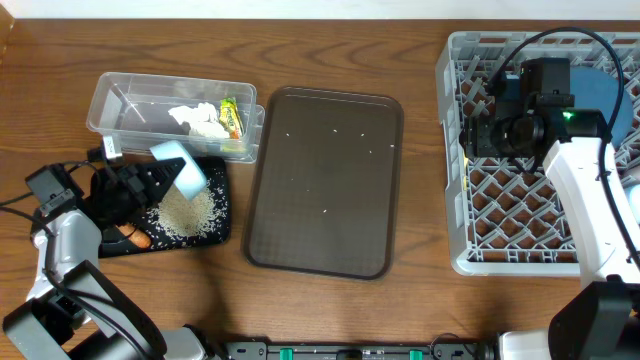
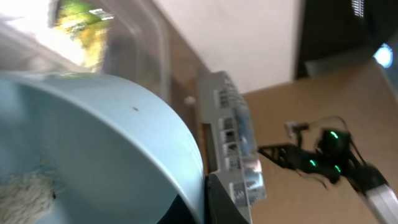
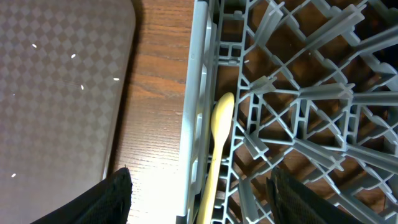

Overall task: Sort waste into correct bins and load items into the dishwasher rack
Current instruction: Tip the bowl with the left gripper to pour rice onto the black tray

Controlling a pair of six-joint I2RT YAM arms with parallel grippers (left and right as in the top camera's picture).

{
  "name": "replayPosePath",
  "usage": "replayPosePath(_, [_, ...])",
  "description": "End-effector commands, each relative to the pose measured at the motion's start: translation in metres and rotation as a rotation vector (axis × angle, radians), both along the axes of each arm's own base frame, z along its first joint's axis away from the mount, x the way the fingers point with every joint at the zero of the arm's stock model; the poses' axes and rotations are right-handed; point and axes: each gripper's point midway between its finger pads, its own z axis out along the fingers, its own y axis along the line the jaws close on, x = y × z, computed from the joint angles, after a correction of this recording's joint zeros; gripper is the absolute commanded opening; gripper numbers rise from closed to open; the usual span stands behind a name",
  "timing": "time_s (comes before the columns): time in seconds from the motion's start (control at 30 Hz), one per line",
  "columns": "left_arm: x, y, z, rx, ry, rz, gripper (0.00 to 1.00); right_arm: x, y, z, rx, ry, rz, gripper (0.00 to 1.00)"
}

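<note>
1. Paper and wrapper waste looked sorted. The crumpled white tissues (image 1: 200,120) and the green-yellow snack wrapper (image 1: 232,115) lay together inside the clear plastic tub (image 1: 120,100) at the bench's (image 1: 330,310) far left.
2. Food waste was mostly in. A heap of rice (image 1: 186,212) and the orange carrot piece (image 1: 141,238) sat in the shallow black bin (image 1: 222,228), just in front of the tub.
3. The left fingers (image 1: 155,185) were closed on the light blue cup (image 1: 181,165), holding it tipped over the black bin. The left wrist view showed a little rice in its lower inside, so I judged the emptying unfinished and the cup not yet racked.
4. A few loose grains (image 1: 322,211) lay scattered on the brown tray (image 1: 325,262), waiting to be cleared.
5. In the dishwasher rack (image 1: 455,215), the dark blue plate (image 1: 600,85) stood at the far side, and the pale yellow spoon (image 3: 219,130) lay along the left wall.
6. The right fingers (image 3: 115,199) were spread wide over the spoon, gripping nothing, which suggested it had just been placed.
7. I could not make out the white bowl or the pink cup; the right arm hid part of the rack.
</note>
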Motion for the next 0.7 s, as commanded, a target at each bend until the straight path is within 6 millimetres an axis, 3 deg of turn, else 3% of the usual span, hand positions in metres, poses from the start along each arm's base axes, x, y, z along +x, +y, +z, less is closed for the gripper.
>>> replayPosePath(0.0, [-0.002,0.000,0.005,-0.043,-0.002,0.001,0.06,0.001,0.002,0.002,0.011,-0.004,-0.005,0.69])
replayPosePath(0.03, [-0.006,-0.007,0.025,-0.074,-0.144,-0.059,0.06,0.001,0.002,0.001,0.011,-0.003,-0.005,0.69])
replayPosePath(0.1, [-0.003,-0.003,0.018,-0.037,-0.107,-0.036,0.06,0.001,0.002,0.001,0.011,-0.003,-0.005,0.69])
replayPosePath(0.17, [0.001,0.005,-0.003,-0.021,0.054,0.034,0.06,0.001,0.002,0.002,0.011,-0.007,-0.005,0.69])
replayPosePath(0.2, [0.000,0.004,0.000,-0.053,0.055,0.029,0.06,0.002,0.002,0.002,0.011,-0.011,-0.005,0.69])
replayPosePath(0.27, [-0.005,-0.005,0.026,-0.087,-0.127,-0.054,0.06,0.002,0.002,0.002,0.011,-0.010,-0.005,0.69])
replayPosePath(0.37, [0.000,0.004,0.008,-0.059,0.005,0.014,0.06,0.002,0.002,0.002,0.011,-0.009,-0.005,0.69])
replayPosePath(0.4, [0.000,0.004,0.009,-0.093,0.026,0.018,0.06,0.002,0.002,0.002,0.011,-0.010,-0.005,0.69])
replayPosePath(0.47, [-0.003,-0.001,0.027,-0.112,-0.095,-0.037,0.06,0.002,0.002,0.002,0.011,-0.010,-0.005,0.69])
replayPosePath(0.53, [0.001,0.006,0.012,-0.079,-0.009,0.013,0.06,0.002,0.002,0.002,0.011,-0.010,-0.005,0.69])
replayPosePath(0.67, [-0.001,0.004,0.021,-0.110,-0.041,-0.005,0.06,0.001,0.002,0.002,0.011,-0.007,-0.005,0.69])
